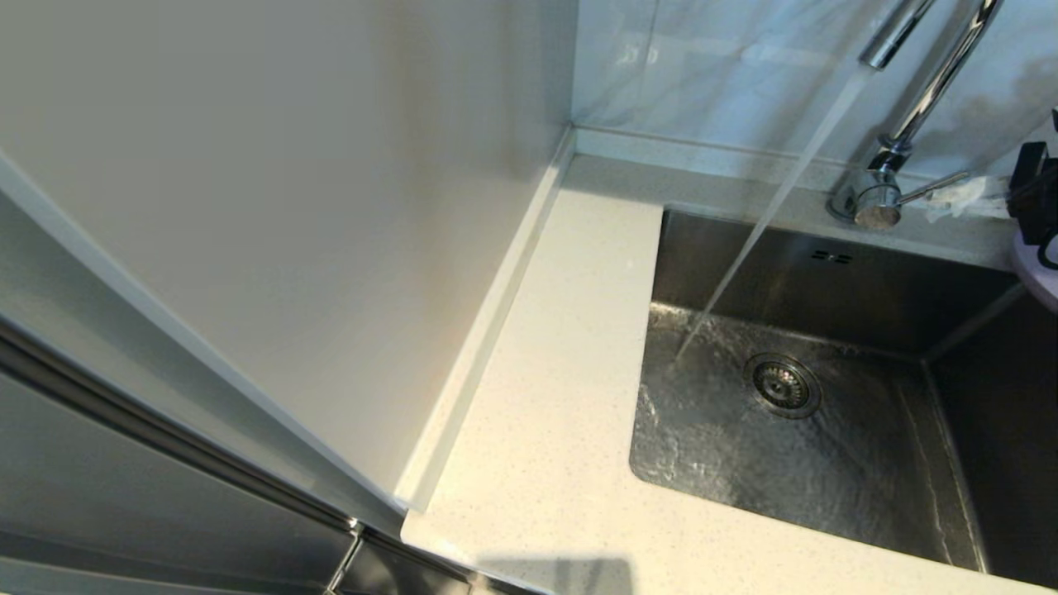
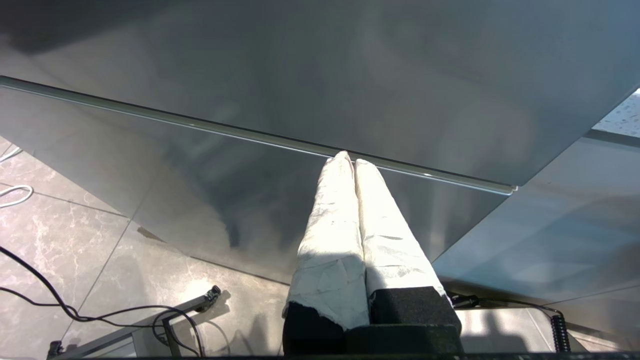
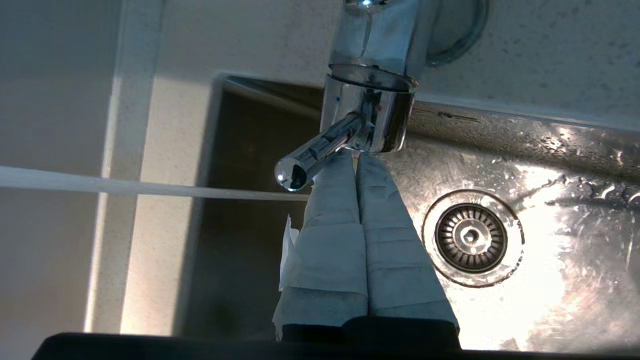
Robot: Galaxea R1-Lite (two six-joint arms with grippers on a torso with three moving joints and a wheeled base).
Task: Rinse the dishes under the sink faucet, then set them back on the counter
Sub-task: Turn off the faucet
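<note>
A: Where's the lilac plate [image 1: 1037, 268]?
B: At the sink's [image 1: 826, 463] right edge, mostly out of view. Likely light, stiff, slick when wet; take it by the rim. Its tilt I can't tell.
A: The hands?
B: Right hand [image 3: 356, 159] pressed together by the faucet [image 1: 878, 194] lever, water running. Left hand [image 2: 349, 159] pressed together, parked.

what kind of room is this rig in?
Most likely a home kitchen: a deep brushed stainless-steel sink set into a cream speckled stone counter, a chrome gooseneck faucet running water, grey-veined marble wall behind.
</note>
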